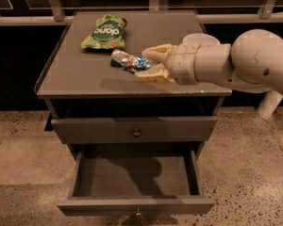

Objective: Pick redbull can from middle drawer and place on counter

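Observation:
My gripper point(148, 65) reaches in from the right over the counter point(80, 76). Its tan fingers point(153, 75) are shut on the redbull can point(127, 61), a crumpled-looking blue and silver can held on its side a little above the counter's middle. The middle drawer point(132, 180) stands pulled out below, and nothing shows inside it. The grey drawer front point(134, 128) above it is closed.
A green snack bag point(105, 32) lies at the back left of the counter. A white bowl sits behind my arm, mostly hidden. A pale railing runs behind the cabinet. Speckled floor point(23, 159) lies all around.

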Controlling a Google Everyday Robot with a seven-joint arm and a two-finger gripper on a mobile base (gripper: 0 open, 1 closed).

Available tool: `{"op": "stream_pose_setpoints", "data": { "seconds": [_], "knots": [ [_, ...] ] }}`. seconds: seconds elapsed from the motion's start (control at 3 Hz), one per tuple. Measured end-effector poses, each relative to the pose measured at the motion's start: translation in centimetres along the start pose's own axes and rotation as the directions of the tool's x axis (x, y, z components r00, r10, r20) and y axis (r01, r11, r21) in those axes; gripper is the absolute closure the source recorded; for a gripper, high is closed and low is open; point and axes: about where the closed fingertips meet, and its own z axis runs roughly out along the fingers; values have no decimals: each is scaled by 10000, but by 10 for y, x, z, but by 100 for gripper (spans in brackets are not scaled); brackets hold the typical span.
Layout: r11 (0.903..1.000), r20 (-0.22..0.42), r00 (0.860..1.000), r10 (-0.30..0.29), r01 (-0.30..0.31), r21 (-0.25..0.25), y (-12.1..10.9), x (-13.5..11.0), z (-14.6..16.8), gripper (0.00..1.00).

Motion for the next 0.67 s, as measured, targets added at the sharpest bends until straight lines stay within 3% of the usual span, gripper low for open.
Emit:
{"op": "stream_pose_setpoints", "data": {
  "seconds": [0.67],
  "knots": [
    [9995,-81,9998,162,-160,258,-19,18,35,100]
  ]
}}
